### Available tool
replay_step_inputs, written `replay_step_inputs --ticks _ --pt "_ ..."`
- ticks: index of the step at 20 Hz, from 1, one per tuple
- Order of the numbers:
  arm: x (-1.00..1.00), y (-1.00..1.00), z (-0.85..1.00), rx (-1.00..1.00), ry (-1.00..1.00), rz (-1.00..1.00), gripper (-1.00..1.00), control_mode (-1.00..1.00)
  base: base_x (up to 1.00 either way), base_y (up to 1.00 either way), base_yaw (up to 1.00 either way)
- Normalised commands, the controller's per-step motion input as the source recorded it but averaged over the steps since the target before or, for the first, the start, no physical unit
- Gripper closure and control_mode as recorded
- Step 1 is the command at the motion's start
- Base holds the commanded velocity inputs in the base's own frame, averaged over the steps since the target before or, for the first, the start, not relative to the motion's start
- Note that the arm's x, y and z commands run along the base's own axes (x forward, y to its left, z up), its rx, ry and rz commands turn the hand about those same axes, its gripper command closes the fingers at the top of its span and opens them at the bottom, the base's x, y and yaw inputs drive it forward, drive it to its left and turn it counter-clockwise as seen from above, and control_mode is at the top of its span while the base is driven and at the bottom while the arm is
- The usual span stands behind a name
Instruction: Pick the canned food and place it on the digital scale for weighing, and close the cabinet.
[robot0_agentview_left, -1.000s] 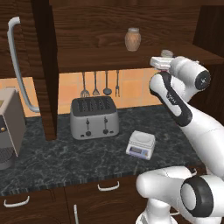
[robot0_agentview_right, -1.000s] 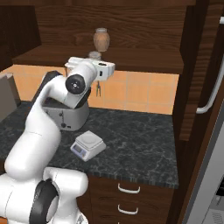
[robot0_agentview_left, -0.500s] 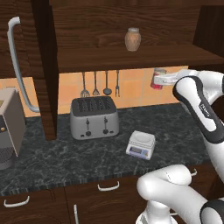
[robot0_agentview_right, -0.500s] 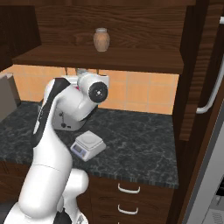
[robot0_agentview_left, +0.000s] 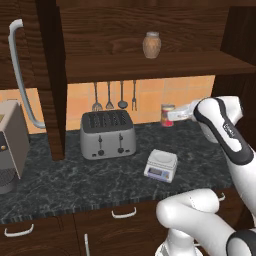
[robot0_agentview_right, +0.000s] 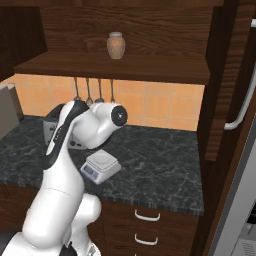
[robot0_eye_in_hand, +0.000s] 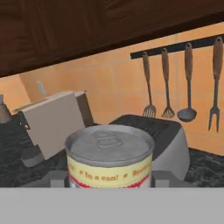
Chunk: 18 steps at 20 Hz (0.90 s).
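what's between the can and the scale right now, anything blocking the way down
Nothing visible does. The gripper holds the canned food in the air, behind and above the digital scale; its platform is bare and the toaster stands off to the side.

Even, shadowless rendered light; sharp focus

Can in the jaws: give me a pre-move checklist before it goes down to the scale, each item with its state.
1. Can held: ok, the gripper is shut on it, in the air above the counter.
2. Can upright: ok, lid faces up in the hand view.
3. Scale platform bare: ok, nothing lies on it.
4. Way down to the scale: ok, the scale lies below the can and nearer the counter's front, with nothing between them; the toaster stands off to the left.
5. Cabinet closed: not ok, its shelf and the jar on it are exposed.
6. Grip depth on the can: cannot tell.
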Motion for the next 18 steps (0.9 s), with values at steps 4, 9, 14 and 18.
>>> replay_step_inputs --ticks 4,9,14,18 --pt "0.0 0.0 -0.67 -0.12 -0.08 0.21 1.0 -1.0 0.0 0.0 0.0" --pt "0.0 -0.02 -0.56 -0.09 -0.04 0.2 1.0 -1.0 0.0 0.0 0.0" --pt "0.0 -0.21 -0.44 0.01 -0.19 0.18 1.0 -1.0 0.0 0.0 0.0" --pt "0.0 -0.13 -0.44 0.04 -0.08 0.06 1.0 -1.0 0.0 0.0 0.0"
